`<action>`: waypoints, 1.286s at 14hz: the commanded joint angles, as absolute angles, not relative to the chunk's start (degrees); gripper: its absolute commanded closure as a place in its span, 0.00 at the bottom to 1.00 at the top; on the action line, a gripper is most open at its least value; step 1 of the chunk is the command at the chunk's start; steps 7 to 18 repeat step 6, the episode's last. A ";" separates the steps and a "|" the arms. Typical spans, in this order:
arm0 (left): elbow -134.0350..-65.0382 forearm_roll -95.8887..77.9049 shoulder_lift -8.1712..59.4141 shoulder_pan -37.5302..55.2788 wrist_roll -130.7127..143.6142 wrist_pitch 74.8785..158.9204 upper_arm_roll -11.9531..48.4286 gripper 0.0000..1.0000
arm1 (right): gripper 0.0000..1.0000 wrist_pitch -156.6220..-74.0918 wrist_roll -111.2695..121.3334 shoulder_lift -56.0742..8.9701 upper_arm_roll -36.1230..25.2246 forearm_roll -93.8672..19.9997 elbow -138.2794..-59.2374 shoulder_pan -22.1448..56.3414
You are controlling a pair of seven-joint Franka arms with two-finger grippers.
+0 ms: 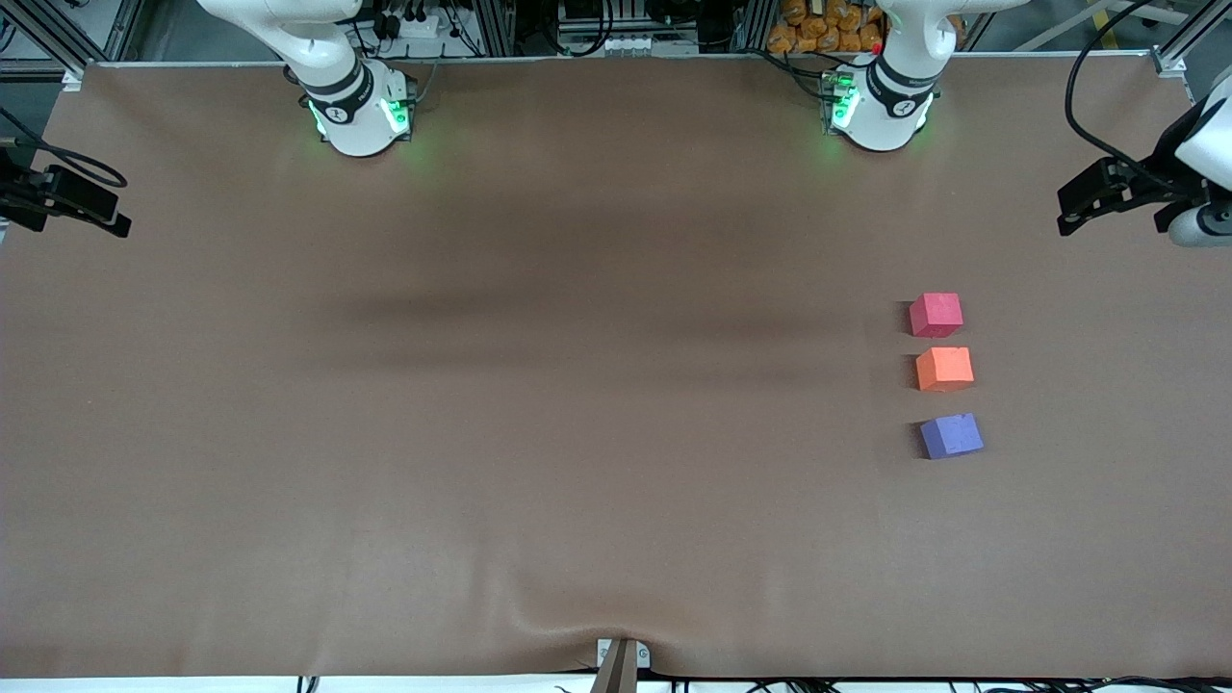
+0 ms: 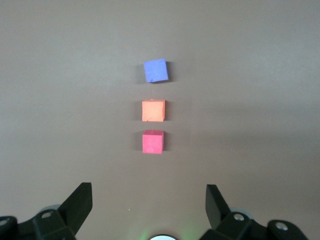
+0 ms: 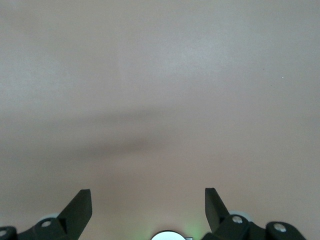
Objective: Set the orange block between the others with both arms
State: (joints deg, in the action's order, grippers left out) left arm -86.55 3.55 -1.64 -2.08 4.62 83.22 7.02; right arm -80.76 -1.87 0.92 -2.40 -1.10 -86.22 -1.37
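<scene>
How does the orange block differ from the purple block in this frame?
The orange block lies midway in the row, close to the pinkish-red block; the purple block ends the row nearest the front camera, across a wider gap. The orange block sits square with the row; the purple block is slightly turned. Both look alike in size, matte and untouched.

Lab: aluminium framing (image 1: 58, 38), cabled rig
</scene>
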 commanded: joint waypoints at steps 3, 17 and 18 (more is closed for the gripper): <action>-89.47 1.23 -5.10 -1.67 4.49 83.58 6.24 0.00 | 0.00 -80.68 -2.46 0.79 -2.46 -1.14 -85.78 -1.32; -88.24 1.49 -4.48 -1.58 4.31 83.58 6.15 0.00 | 0.00 -80.68 -2.46 0.70 -2.46 -1.14 -85.87 -1.41; -88.24 1.49 -4.48 -1.58 4.31 83.58 6.15 0.00 | 0.00 -80.68 -2.46 0.70 -2.46 -1.14 -85.87 -1.41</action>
